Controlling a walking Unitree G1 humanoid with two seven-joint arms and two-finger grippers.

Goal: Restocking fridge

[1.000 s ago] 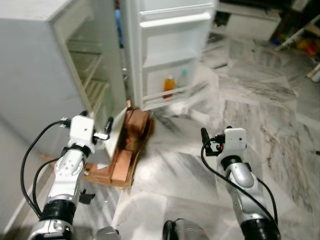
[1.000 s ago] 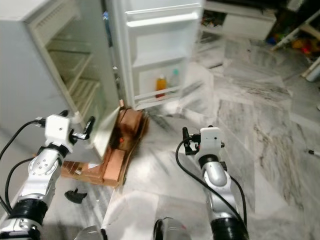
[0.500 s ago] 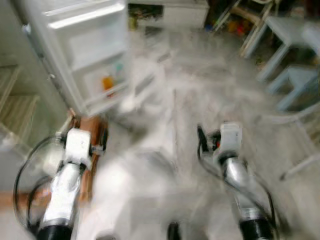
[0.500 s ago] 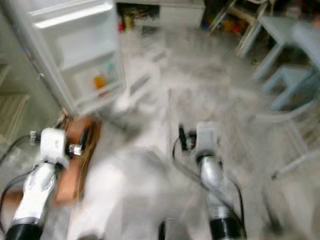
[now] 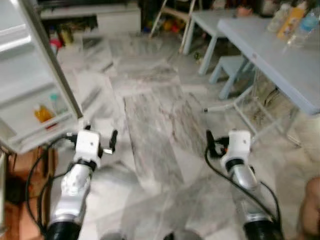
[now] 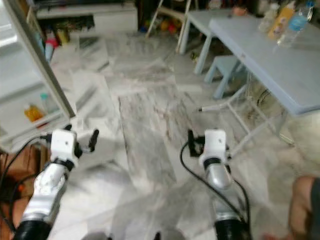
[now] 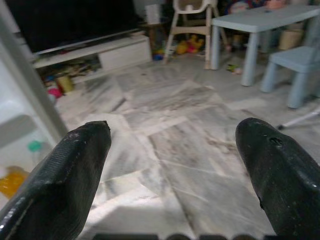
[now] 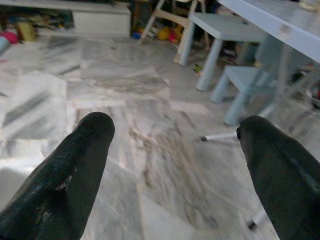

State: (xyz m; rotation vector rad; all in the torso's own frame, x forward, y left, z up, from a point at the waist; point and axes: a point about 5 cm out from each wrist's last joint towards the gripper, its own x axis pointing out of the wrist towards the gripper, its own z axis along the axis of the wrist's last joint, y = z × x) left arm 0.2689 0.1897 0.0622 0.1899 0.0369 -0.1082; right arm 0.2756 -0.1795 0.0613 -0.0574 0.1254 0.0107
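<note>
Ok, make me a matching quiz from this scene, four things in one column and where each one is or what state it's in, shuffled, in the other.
Things
1. orange bottle
2. bottles
3. small blue stool
4. left gripper

Places or states
A. on the marble floor beside the table
B. open, holding nothing
C. on the fridge door shelf
D. on top of the light blue table

Pairs: 1-C, 2-D, 3-A, 4-B
</note>
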